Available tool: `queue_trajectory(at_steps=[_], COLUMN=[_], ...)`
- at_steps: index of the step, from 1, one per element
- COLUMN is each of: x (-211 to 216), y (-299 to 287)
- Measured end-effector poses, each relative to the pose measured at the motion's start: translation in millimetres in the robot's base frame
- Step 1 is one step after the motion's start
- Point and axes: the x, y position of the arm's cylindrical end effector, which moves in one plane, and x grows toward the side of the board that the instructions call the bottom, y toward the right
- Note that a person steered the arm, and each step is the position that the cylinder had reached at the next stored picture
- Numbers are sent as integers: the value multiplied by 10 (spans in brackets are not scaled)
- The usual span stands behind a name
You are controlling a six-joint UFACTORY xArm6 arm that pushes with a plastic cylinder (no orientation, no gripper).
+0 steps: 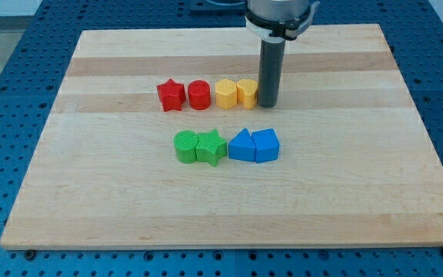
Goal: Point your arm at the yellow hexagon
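Note:
The yellow hexagon (226,93) sits on the wooden board (129,192), in a row near the view's top middle. A second yellow block (247,91) touches its right side. My tip (268,105) stands just right of that second yellow block, touching or nearly touching it. The yellow hexagon is one block to the left of my tip. A red star (171,95) and a red cylinder (198,94) lie left of the hexagon in the same row.
A lower row holds a green cylinder (185,146), a green star (211,146), and two blue blocks (241,145) (266,144) side by side. The board rests on a blue perforated table (6,69).

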Motion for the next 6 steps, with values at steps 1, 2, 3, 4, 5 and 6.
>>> queue_trajectory(at_steps=[1,2,3,4,5,6], x=[21,190,224,227,261,258], y=[0,-11,-132,-421,-803,-1075])
